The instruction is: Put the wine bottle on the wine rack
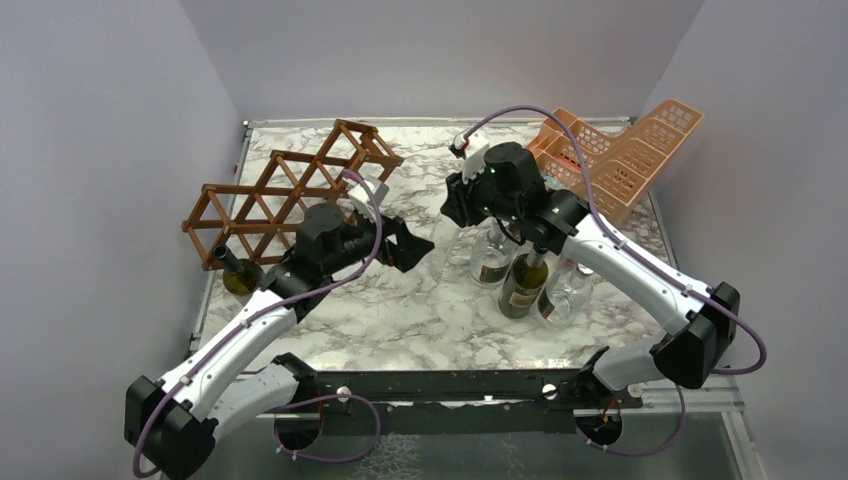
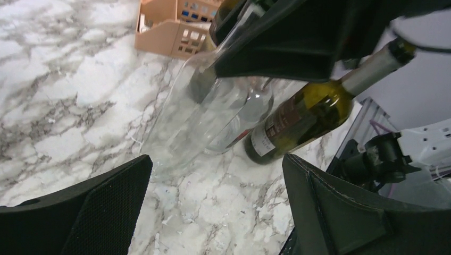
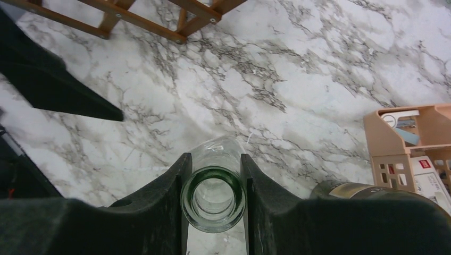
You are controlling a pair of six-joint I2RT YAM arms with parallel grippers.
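On the white marble table (image 1: pixel 420 315), brown wooden lattice wine rack (image 1: pixel 290 190) sits rear-left; clear glass wine bottle (image 1: pixel 490 260) upright mid-right — right claw (image 3: pixel 214 159) clamped on its neck, left claw (image 2: pixel 215 159) gaping, empty. Lift straight — clear the neighbouring dark green bottle (image 1: pixel 522 288).

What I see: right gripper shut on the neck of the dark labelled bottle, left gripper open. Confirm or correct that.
Not quite. The right gripper is shut on the neck of the clear glass bottle, not the dark labelled bottle, which stands beside it; the right wrist view shows this. The left gripper is open, as stated.
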